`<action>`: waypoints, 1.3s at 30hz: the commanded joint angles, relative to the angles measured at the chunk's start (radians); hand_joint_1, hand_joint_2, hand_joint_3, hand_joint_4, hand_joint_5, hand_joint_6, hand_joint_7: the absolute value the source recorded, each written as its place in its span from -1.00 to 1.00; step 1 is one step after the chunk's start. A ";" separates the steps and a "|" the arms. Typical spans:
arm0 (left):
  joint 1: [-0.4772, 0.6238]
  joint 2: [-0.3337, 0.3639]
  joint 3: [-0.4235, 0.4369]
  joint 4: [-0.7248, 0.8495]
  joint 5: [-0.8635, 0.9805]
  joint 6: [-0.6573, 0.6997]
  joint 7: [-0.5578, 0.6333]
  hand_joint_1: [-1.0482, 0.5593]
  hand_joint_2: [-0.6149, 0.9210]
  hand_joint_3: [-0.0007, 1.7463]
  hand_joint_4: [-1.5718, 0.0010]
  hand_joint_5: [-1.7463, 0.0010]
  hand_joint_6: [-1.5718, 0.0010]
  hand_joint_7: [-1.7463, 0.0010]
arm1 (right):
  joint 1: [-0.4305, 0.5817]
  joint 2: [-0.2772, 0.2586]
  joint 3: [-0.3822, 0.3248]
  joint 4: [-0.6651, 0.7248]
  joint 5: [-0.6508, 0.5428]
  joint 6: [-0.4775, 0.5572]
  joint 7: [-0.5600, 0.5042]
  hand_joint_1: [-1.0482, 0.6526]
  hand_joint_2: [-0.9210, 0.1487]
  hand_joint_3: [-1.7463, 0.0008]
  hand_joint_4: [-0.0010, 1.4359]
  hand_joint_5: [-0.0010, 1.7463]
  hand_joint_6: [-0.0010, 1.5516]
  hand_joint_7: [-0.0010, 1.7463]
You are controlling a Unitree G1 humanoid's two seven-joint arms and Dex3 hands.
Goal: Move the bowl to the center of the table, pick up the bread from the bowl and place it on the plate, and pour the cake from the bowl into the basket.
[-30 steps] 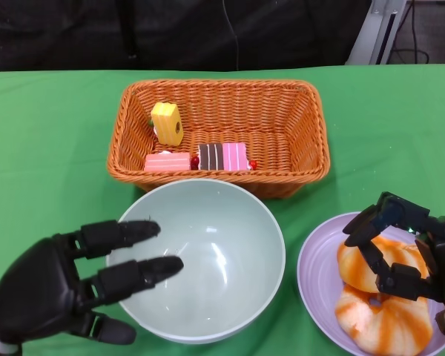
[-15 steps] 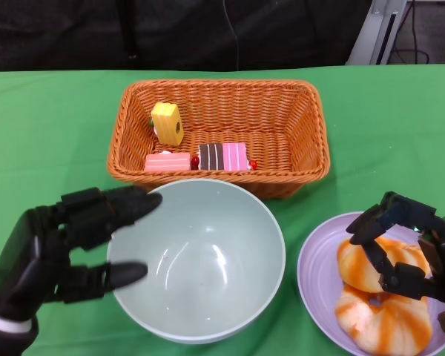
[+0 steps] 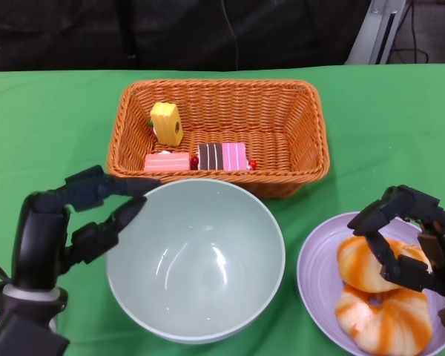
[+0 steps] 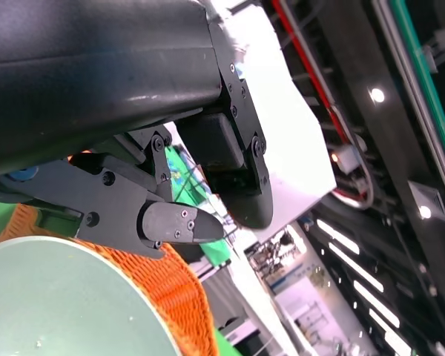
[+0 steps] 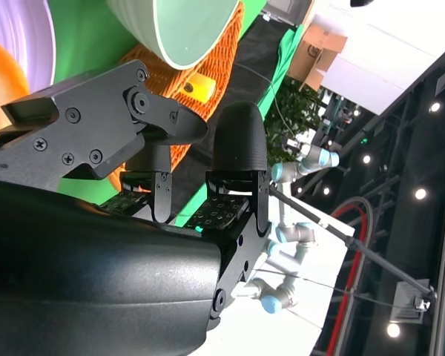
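Meanwhile left robot hand [image 3: 74, 222] hovers open just beside bowl [image 3: 196, 259] rim.

The right hand [image 5: 200, 159] is filling the foreground, fingers nearly closed, with the pale green bowl [image 5: 185, 30] and orange basket [image 5: 208, 81] showing beyond.

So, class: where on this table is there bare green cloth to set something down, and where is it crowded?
Bare cloth lies left of the basket, right of it above the plate, and behind it. The front is crowded: bowl against the basket, left hand at its rim, right hand over the bread.
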 commanded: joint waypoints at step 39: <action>0.069 -0.218 0.375 -0.184 -0.321 0.420 -0.656 0.18 1.00 -0.66 0.04 -0.94 0.04 -0.65 | 0.024 0.023 -0.035 -0.167 0.212 0.212 0.240 0.09 -1.00 0.54 0.01 0.51 -0.26 0.46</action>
